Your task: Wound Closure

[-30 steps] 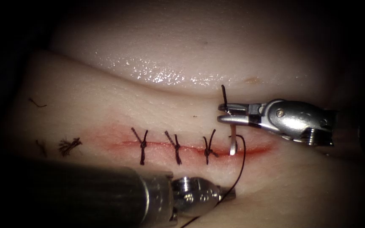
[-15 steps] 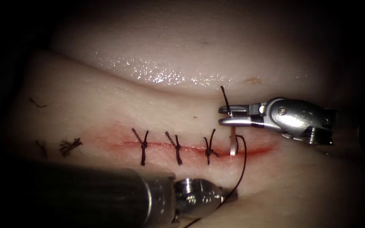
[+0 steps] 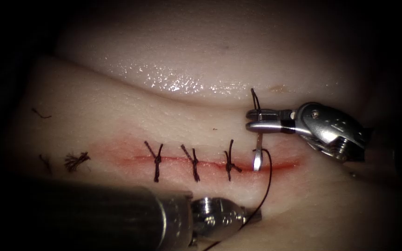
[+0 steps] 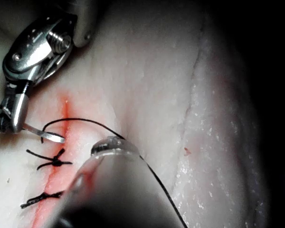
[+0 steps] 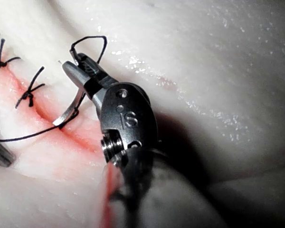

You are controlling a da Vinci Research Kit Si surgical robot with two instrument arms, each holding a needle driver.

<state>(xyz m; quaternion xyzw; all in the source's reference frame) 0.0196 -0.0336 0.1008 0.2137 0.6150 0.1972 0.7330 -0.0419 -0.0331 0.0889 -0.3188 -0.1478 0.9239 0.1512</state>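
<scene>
above the right end of the cut [image 3: 219,162], the right tool [image 3: 262,120] has its jaws clenched on the needle [image 3: 257,155] near one end of its curve, with a short dark loop of thread poking up past the jaws. the needle hangs down from the jaws to the cut line, its flat lower end at the red fluid [image 3: 284,165] just right of the nearest stitch; whether that end sits in the tissue [image 3: 117,121] or only on it, i cannot tell. the thread [image 3: 267,181] leaves the needle beside the cut, arcs down across the tissue on the near side, and runs to the left tool [image 3: 252,214] at the lower edge of the endoscope view. i cannot tell whether the left tool's jaws are clenched or released, nor whether they hold the thread. 3 knotted stitches [image 3: 193,162] cross the cut to the left of the needle. cut ends of thread [image 3: 76,160] lie on the tissue well left of the stitches.
</scene>
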